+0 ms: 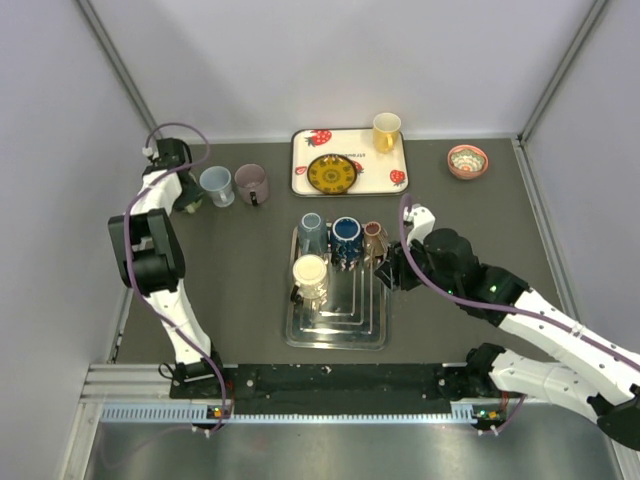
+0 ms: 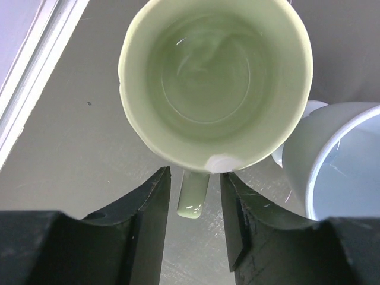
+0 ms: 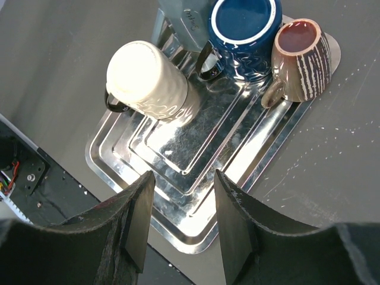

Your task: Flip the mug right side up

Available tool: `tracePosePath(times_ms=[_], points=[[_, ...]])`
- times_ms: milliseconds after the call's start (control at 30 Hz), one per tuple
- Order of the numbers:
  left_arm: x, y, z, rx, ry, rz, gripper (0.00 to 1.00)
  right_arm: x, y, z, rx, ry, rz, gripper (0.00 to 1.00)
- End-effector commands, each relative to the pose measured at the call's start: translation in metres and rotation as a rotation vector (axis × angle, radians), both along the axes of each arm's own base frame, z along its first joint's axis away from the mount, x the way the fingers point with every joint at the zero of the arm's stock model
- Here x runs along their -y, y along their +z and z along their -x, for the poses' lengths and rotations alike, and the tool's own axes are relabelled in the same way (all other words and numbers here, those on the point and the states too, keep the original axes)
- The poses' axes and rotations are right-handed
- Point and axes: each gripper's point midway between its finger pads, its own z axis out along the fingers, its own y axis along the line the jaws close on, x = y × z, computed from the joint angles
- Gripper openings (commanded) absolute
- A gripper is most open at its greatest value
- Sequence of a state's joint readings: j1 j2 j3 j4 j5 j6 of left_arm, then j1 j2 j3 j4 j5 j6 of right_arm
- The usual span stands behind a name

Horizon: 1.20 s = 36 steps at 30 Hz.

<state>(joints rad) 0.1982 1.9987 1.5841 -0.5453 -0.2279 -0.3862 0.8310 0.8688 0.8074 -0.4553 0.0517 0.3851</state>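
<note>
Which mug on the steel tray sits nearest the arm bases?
The cream mug, base up and alone; the rest line the tray's far end.

Table [image 1: 250, 295] bears two trays [image 1: 335, 342] [image 1: 375, 178], bowl [image 1: 467, 160], green mug [image 2: 214, 77], blue mug [image 1: 216, 186], mauve mug [image 1: 251, 184].

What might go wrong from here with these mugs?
The left claw straddles the handle of the pale green ceramic mug; pulling away sideways may snag it and knock the light blue mug beside it. The right claw may slide the upside-down cream mug on the shiny metal tray.
</note>
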Motion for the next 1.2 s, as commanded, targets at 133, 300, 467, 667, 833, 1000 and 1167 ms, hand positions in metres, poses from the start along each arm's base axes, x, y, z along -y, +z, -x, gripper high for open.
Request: tracePosePath(times_ms=[133, 300, 467, 667, 833, 1000, 1167], points=[[-0.006, 0.069, 0.015, 0.117, 0.066, -0.013, 0.53, -0.007, 0.03, -0.003, 0.066, 0.005, -0.075, 0.48], [0.022, 0.104, 0.06, 0.215, 0.06, 0.071, 0.54, -0.012, 0.016, -0.016, 0.041, -0.039, -0.05, 0.5], [0.069, 0.13, 0.112, 0.321, -0.051, 0.004, 0.62, -0.009, 0.004, -0.028, 0.03, -0.109, -0.01, 0.51], [0.191, 0.112, 0.177, 0.388, -0.348, 0.087, 0.99, -0.031, 0.003, -0.017, -0.042, -0.036, -0.077, 0.56], [0.238, 0.122, 0.213, 0.489, -0.531, 0.217, 0.99, -0.033, -0.014, -0.028, -0.072, -0.12, -0.024, 0.57], [0.253, 0.106, 0.237, 0.464, -0.615, 0.302, 0.99, 0.0, -0.051, -0.063, -0.073, -0.364, 0.178, 0.57], [0.255, 0.086, 0.25, 0.437, -0.622, 0.352, 0.97, 0.0, -0.083, -0.094, -0.127, -0.423, 0.28, 0.5]])
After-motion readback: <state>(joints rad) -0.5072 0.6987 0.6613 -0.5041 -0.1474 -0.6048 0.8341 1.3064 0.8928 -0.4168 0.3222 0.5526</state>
